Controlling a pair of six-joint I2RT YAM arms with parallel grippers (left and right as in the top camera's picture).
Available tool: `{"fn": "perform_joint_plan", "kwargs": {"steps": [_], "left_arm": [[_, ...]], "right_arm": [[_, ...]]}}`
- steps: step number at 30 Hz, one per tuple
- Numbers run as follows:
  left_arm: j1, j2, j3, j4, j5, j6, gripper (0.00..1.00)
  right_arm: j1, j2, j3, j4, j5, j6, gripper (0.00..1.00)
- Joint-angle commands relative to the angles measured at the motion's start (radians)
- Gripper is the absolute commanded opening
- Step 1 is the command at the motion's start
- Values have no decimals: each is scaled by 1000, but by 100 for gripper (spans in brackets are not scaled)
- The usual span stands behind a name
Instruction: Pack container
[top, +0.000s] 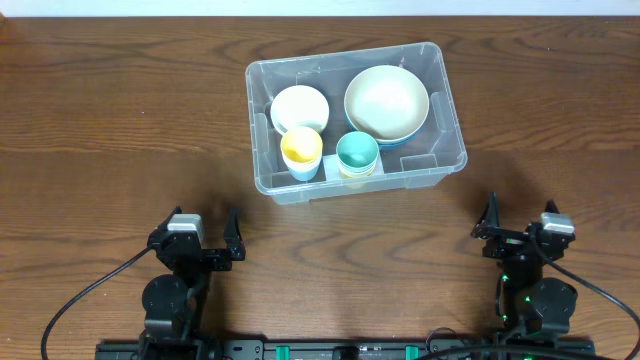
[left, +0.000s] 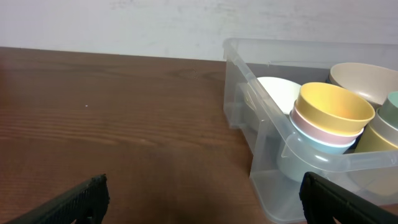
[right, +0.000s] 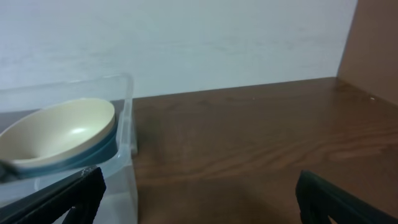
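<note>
Two arms sit at the near edge of the brown wooden table (top: 100, 130), well apart from each other. The left gripper (top: 200, 228) has its jaws spread wide with nothing between them, and the right gripper (top: 520, 225) is spread just as wide and is also empty. Neither touches anything but air above the wood. The container (top: 410, 172), a clear plastic bin with rounded corners, stands on the table beyond both arms. It is roughly midway between them and slightly turned, so its long sides run at a slant. Inside it, a white bowl (top: 299, 108) lies at the far left. A larger cream bowl (top: 386, 100) fills the far right, nested in a blue bowl (right: 93, 152) whose rim shows beneath it in the right wrist view. Along the near wall stand two stacks of cups side by side. A yellow cup (top: 301, 148) tops the left stack, sitting in a pink cup (left: 323, 130) with a pale blue one under that. A teal cup (top: 357, 152) tops the right stack. All of these lie within the bin's walls.
</note>
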Motion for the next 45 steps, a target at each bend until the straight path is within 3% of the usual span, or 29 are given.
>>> {"fn": "perform_joint_plan", "kwargs": {"steps": [1, 14, 18, 45], "left_arm": [[6, -6, -14, -40, 11, 13, 98], [6, -6, -14, -40, 11, 13, 98], [6, -6, -14, -40, 11, 13, 98], [6, -6, -14, -40, 11, 13, 98]], "right_arm": [[-18, -35, -23, -6, -24, -47, 99], [-21, -40, -29, -37, -24, -51, 99], [-27, -39, -29, -37, -24, -143, 99], [-27, -39, -29, -36, -25, -143, 99]]}}
